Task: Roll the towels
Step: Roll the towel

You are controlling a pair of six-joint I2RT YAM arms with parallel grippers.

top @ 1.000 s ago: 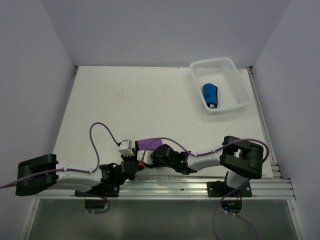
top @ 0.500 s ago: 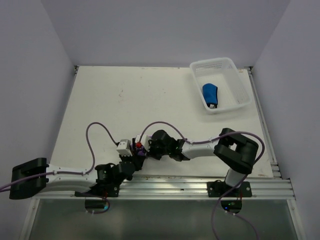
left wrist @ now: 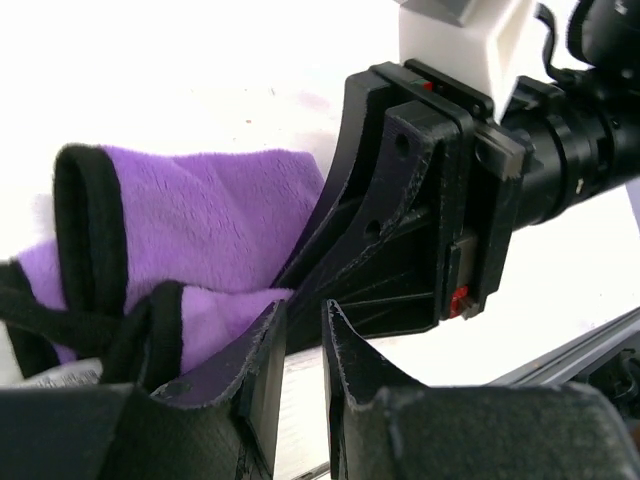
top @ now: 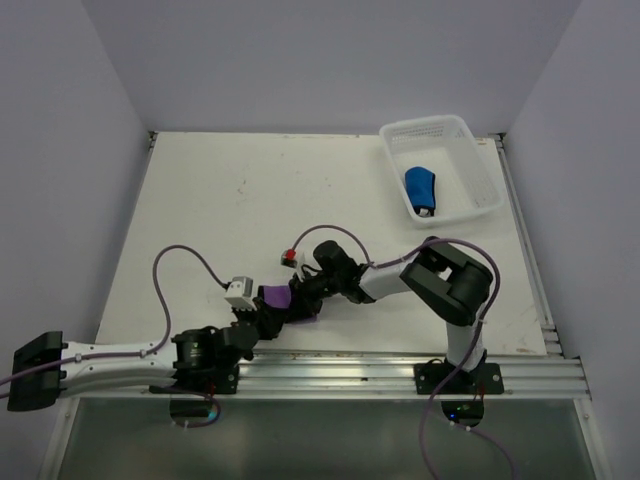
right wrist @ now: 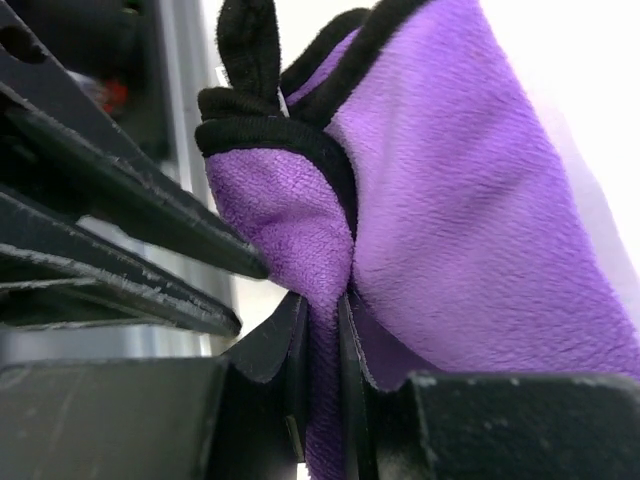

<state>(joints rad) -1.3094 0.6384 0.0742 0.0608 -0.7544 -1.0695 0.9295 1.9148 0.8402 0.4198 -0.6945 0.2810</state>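
From above, the soft purple towel with a dark stitched hem point(top: 277, 299) lies bunched near the white worktop's point(top: 220, 200) near edge, between both grippers; the rolled bright blue towel point(top: 421, 189) sits in the white perforated plastic basket point(top: 480, 165) far right.

Left wrist view: the left gripper point(left wrist: 296, 352) is nearly closed on no cloth.

Right wrist view: the right gripper point(right wrist: 322, 350) pinches a purple fold.

You see a purple towel point(right wrist: 480, 230) edged in a black hem, a bright blue towel point(top: 420, 188) inside a white perforated basket point(top: 480, 165), and an off-white worktop point(top: 250, 200). Both end effectors are black: left end effector point(left wrist: 298, 370), right end effector point(right wrist: 322, 370).
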